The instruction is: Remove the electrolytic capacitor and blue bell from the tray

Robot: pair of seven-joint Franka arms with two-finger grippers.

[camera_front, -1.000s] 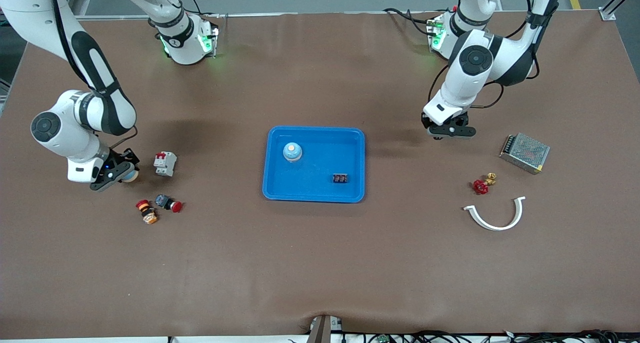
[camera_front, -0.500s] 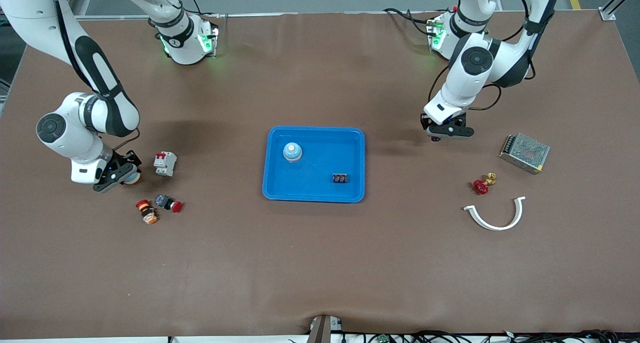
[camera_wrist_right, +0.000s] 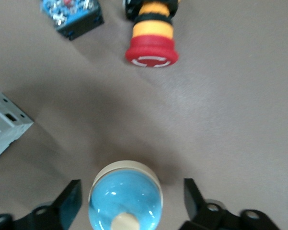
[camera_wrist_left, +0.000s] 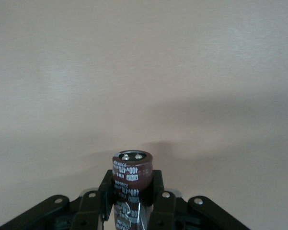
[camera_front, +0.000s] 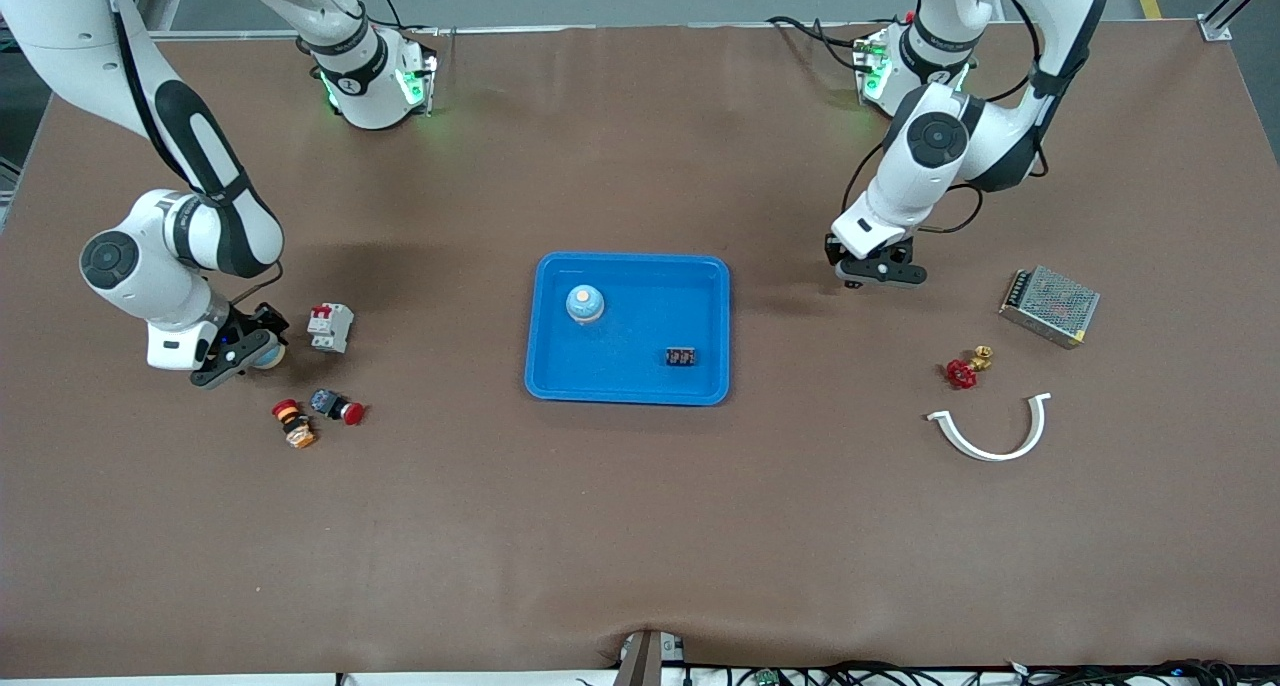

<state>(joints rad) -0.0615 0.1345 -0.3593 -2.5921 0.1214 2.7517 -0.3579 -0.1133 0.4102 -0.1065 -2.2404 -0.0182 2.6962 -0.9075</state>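
R gripper (camera_wrist_right: 129,201) open, fingers astride pale-blue domed bell w/ cream base (camera_wrist_right: 125,196), bell on table well off bright blue shallow plastic tray (camera_front: 628,328), toward right arm's end.

L gripper (camera_wrist_left: 132,194) clamped on dark-red cylindrical electrolytic capacitor (camera_wrist_left: 131,173), long axis along fingers, over bare table beside tray, toward left arm's end; needs lowering.

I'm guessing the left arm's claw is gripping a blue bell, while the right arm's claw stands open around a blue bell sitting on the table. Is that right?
Not quite. The left claw is shut on a dark brown electrolytic capacitor, not a bell, as the left wrist view shows. The rest holds: the right claw stands open around a blue bell sitting on the table.
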